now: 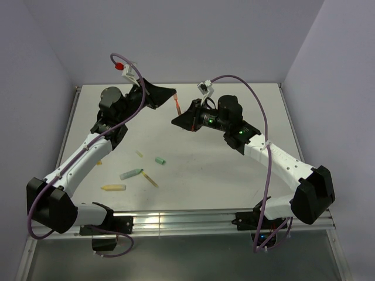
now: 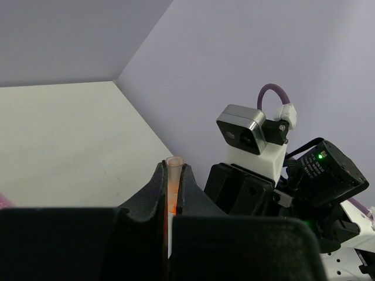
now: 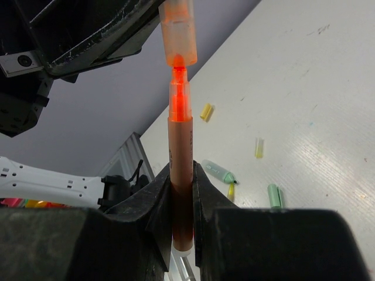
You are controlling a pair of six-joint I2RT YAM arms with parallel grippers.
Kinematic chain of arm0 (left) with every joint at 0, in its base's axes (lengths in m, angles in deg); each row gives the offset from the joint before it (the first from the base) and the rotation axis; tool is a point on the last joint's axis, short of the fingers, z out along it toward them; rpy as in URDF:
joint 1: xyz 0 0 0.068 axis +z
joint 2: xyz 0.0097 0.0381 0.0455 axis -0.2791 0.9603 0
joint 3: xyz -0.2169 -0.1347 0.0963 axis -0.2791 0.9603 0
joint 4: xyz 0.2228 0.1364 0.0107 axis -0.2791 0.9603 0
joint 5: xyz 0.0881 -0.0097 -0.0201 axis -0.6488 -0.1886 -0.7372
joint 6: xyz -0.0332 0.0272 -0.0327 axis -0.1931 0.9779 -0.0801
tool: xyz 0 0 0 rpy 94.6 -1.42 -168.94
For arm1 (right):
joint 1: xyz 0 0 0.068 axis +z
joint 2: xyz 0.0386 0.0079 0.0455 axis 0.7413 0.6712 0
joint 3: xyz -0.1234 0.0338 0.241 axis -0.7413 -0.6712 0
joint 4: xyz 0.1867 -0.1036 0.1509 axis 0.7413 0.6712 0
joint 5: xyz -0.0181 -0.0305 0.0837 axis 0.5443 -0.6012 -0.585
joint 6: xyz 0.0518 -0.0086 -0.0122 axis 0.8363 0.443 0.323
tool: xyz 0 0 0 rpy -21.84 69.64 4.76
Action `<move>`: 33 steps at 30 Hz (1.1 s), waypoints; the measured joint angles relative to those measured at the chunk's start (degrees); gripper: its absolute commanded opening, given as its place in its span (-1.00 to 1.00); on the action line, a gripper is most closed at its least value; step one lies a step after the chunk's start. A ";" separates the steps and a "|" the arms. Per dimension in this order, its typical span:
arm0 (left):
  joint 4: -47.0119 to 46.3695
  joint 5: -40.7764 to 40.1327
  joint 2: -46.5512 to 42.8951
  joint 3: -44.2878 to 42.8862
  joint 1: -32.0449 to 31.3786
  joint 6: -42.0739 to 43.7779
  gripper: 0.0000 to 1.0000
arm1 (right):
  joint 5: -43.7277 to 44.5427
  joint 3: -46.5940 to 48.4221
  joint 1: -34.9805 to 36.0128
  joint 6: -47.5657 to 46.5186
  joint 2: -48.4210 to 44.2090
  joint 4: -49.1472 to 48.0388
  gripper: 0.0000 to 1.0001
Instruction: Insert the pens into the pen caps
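— Orange pen (image 3: 180, 134): the right gripper (image 3: 180, 174) has its fingers clamped on the barrel, nib just meeting the orange cap (image 3: 177, 32) at the frame's top.
— Left gripper (image 2: 173, 170) is pinched shut on that cap, upper centre overhead.
— Slightly tilted, I'd guess the nib catches the rim, or the cap slips sideways in its grip.

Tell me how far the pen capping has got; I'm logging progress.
Nothing looks finished yet. In hand: the right gripper holds the orange pen, its tip at the mouth of the orange cap held by the left gripper. Left: the green pen, yellow pens, green cap and yellow caps lie loose on the table.
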 measured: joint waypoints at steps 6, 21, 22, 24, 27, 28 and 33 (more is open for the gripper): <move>-0.17 0.35 0.02 0.02 -0.04 -0.70 -0.99 | 0.28 0.00 0.00 -0.07 0.00 0.00 -1.00; -0.39 -4.98 -0.81 0.94 -5.66 0.85 -0.99 | 3.65 -0.63 -0.79 -1.14 -4.09 3.10 -1.00; -0.48 -5.09 -1.27 1.16 -5.84 0.76 -0.99 | 3.65 -0.72 -0.79 -1.27 -4.46 3.19 -1.00; -0.55 -5.42 -2.36 1.97 -6.25 0.63 -0.99 | 3.39 -1.33 -0.66 -1.55 -5.27 2.99 -1.00; -0.72 -6.43 -4.76 4.28 -7.23 0.50 -0.99 | 2.38 -2.40 -0.26 -2.14 -6.43 2.99 -1.00; -0.79 -6.86 -5.49 4.87 -7.56 0.48 -0.99 | 1.84 -2.80 -0.13 -2.40 -6.82 2.91 -1.00; -0.39 -9.33 -8.50 7.02 -9.60 0.61 -0.99 | -0.22 -4.33 0.15 -2.99 -8.33 1.66 -1.00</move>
